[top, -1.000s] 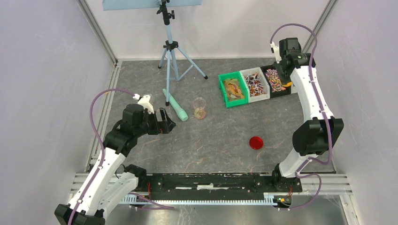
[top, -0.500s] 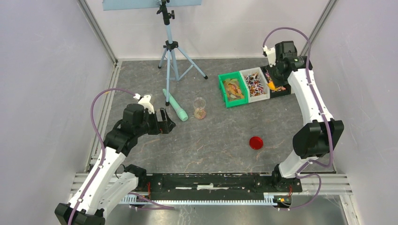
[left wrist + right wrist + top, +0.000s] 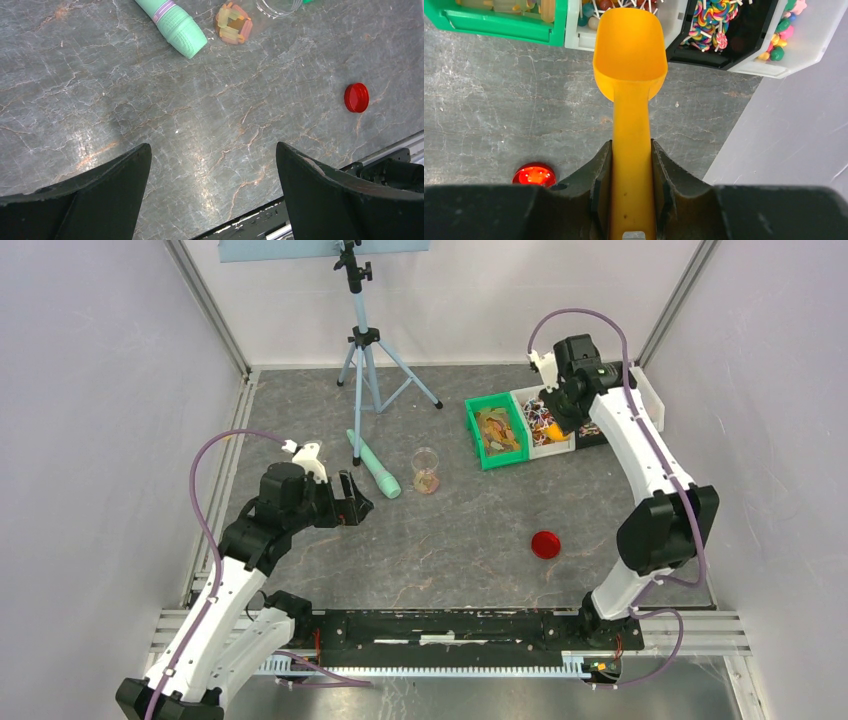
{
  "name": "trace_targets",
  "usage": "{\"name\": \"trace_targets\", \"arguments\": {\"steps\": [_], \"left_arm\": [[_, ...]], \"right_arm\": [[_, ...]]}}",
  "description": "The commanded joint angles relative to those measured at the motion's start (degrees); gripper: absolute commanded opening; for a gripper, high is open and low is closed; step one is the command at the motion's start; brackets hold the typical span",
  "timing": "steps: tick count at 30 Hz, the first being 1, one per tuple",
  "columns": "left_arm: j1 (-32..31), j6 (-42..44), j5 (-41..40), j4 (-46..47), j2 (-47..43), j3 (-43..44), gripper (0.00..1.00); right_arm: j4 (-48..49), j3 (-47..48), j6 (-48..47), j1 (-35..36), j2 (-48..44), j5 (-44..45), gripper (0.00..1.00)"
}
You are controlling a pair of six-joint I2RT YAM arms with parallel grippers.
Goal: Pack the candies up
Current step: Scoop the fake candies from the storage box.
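The candies (image 3: 540, 421) fill a white bin (image 3: 549, 447) at the back right; a few (image 3: 588, 12) show at the top of the right wrist view. My right gripper (image 3: 631, 146) is shut on the handle of an orange scoop (image 3: 630, 50). The scoop's bowl is empty and hangs over that bin's near wall (image 3: 579, 37). From above, the right gripper (image 3: 570, 410) hovers over the bins. A clear jar (image 3: 426, 471) stands mid-table with a few sweets (image 3: 232, 24) at its bottom. My left gripper (image 3: 212, 147) is open and empty, well above bare table left of the jar.
A green bin (image 3: 497, 430), a black bin of swirl lollipops (image 3: 709, 20) and a white bin of round sweets (image 3: 781, 25) flank the candy bin. A red lid (image 3: 546, 544) lies front right. A mint-green cylinder (image 3: 375, 468) lies by the jar, a tripod (image 3: 365, 350) behind.
My right arm has swung left with the scoop, from over the black bin to over the white candy bin. The left arm has not moved.
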Motion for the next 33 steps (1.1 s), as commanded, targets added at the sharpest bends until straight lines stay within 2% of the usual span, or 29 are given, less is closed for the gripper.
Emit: {"name": "trace_targets", "arguments": {"steps": [1, 10, 17, 27, 33], "left_arm": [[-0.21, 2.31, -1.51, 1.23, -1.13, 1.16, 1.0], [-0.29, 2.35, -2.64, 0.95, -1.39, 1.33, 1.0], [-0.27, 2.31, -2.87, 0.8, -1.3, 1.36, 1.0], [-0.27, 2.33, -4.23, 0.17, -1.51, 1.51, 1.0], [-0.26, 2.35, -4.12, 0.18, -1.16, 1.64, 1.0]], "right_arm": [[0.08, 4.16, 0.65, 0.28, 2.28, 0.96, 0.0], [-0.19, 5.95, 1.05, 0.31, 6.44, 3.92, 0.0], [2.78, 5.24, -0.66, 0.26, 8.13, 2.54, 0.0], [9.9, -1.69, -0.22, 0.18, 7.52, 1.42, 0.0], [14.77, -4.73, -0.07, -0.65, 5.86, -2.58, 0.0]]}}
